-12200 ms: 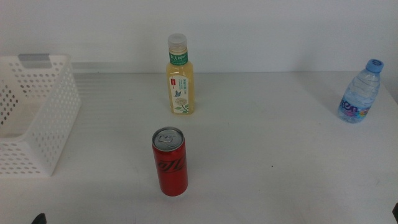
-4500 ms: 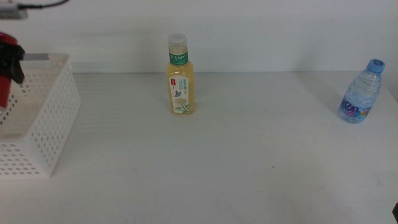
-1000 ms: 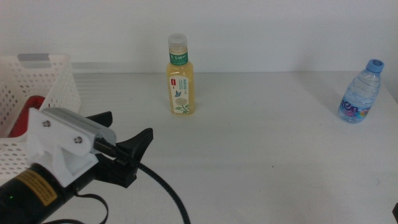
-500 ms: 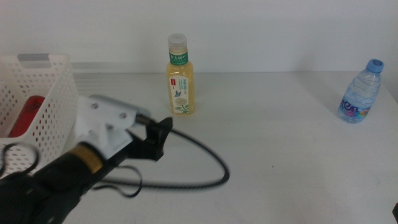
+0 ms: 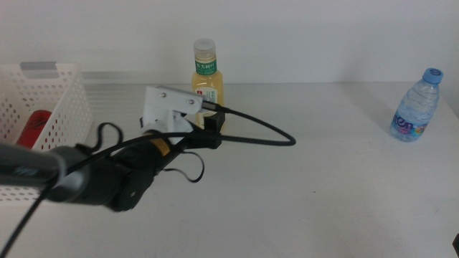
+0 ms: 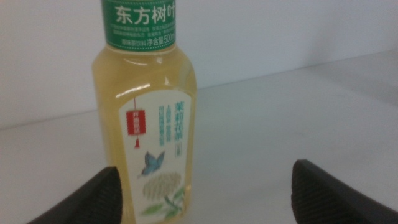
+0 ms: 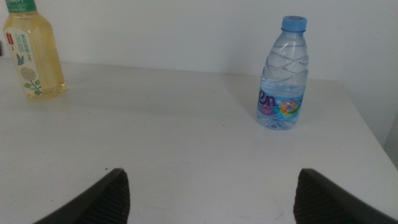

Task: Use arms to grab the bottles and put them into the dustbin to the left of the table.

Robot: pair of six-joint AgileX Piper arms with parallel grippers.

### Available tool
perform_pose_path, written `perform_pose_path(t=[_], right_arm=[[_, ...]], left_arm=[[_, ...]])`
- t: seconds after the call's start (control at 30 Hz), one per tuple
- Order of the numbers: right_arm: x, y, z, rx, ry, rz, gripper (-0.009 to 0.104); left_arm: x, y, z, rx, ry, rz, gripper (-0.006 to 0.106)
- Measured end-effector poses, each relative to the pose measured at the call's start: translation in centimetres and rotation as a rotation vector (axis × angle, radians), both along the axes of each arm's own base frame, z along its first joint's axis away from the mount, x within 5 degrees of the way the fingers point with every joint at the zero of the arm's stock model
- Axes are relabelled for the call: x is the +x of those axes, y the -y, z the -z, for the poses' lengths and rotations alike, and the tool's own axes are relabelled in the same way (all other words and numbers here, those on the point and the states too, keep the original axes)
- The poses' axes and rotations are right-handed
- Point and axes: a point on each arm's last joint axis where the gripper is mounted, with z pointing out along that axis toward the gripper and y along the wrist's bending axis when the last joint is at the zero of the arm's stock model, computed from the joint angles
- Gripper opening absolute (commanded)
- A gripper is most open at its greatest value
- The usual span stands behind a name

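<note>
The yellow tea bottle (image 5: 206, 80) stands upright at the back middle of the table (image 5: 315, 179). My left gripper (image 5: 216, 123) has come in from the left and is open right in front of its lower half. In the left wrist view the tea bottle (image 6: 147, 124) is close and upright, nearer one jaw of the left gripper (image 6: 205, 169), with nothing held. The red can (image 5: 32, 127) lies inside the dustbin (image 5: 63, 100) at the left. The water bottle (image 5: 414, 106) stands at the far right. My right gripper (image 7: 211, 177) waits open, facing the water bottle (image 7: 283, 74).
The left arm's white housing (image 5: 168, 109) and a looping black cable (image 5: 258, 136) hang over the table's middle left. In the right wrist view the tea bottle (image 7: 31, 57) stands far off from the water bottle.
The left arm has swung away from the dustbin and reached forward and right to the tea bottle. The red can, earlier on the table, now lies in the dustbin.
</note>
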Motion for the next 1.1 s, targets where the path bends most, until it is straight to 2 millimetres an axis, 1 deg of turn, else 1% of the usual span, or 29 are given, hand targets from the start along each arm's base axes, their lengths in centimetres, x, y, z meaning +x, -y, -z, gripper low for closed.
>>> perform_pose_path(t=[0.13,0.27,0.47,0.67,0.87,1.03,1.1], right_arm=[[0.0,0.0,0.0,0.000,0.000,0.000,0.095],[0.0,0.0,0.0,0.000,0.000,0.000,0.095],[0.0,0.0,0.0,0.000,0.000,0.000,0.095],[0.0,0.0,0.0,0.000,0.000,0.000,0.095],[0.0,0.0,0.0,0.000,0.000,0.000,0.095],[0.0,0.0,0.0,0.000,0.000,0.000,0.095],[0.0,0.0,0.0,0.000,0.000,0.000,0.095]], left_arm=[[2.2,0.9,0.8,0.010,0.018,-0.006,0.089],[4.1,1.5,1.4,0.005,0.032,-0.043,0.089],[6.3,1.8,2.3,-0.016,0.034,-0.097,0.089],[8.2,1.6,2.7,-0.021,0.051,-0.121,0.089],[10.2,2.3,3.1,-0.034,0.081,-0.123,0.089],[11.3,2.6,4.0,-0.026,0.066,-0.125,0.089],[11.6,2.6,4.0,-0.026,0.067,-0.128,0.086]])
